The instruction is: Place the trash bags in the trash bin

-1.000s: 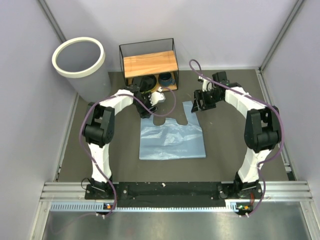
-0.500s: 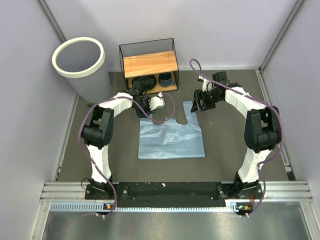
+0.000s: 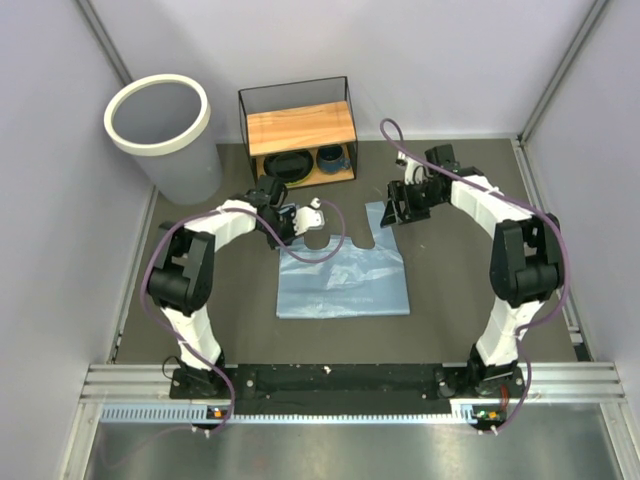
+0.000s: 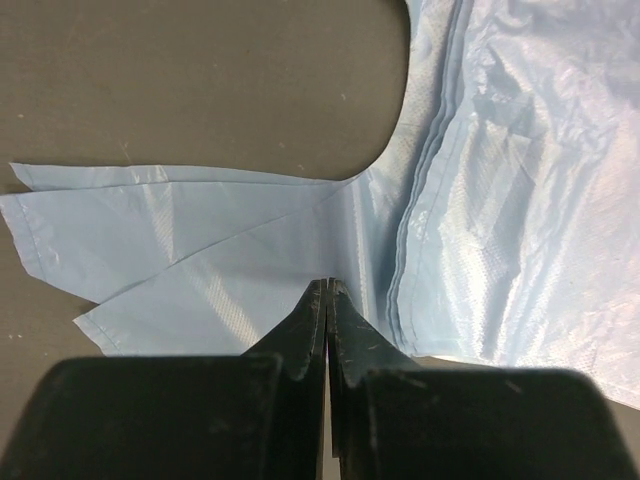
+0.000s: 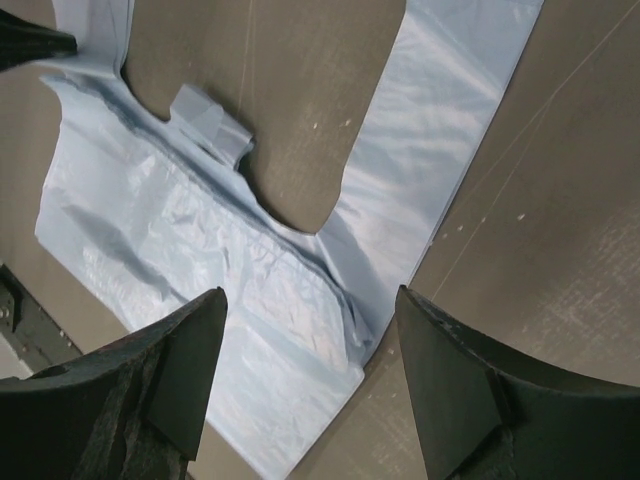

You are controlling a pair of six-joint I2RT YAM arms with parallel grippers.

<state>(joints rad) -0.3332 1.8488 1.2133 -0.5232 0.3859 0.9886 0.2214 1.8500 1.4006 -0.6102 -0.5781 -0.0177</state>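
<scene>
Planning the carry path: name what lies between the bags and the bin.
In the top view, only the left arm crosses between bags and bin; otherwise bare table.

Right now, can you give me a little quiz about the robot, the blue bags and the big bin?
1. True or false: the trash bags already lie inside the trash bin.
2. Pick one: the jaws spread wide apart are A) on the left, B) on the right, C) on both sides.
3. Fill in: seen from the top camera, the bin stands to the ___ of the wooden shelf.
Key: 1 false, they lie flat on the table; 2 B; 3 left.
</scene>
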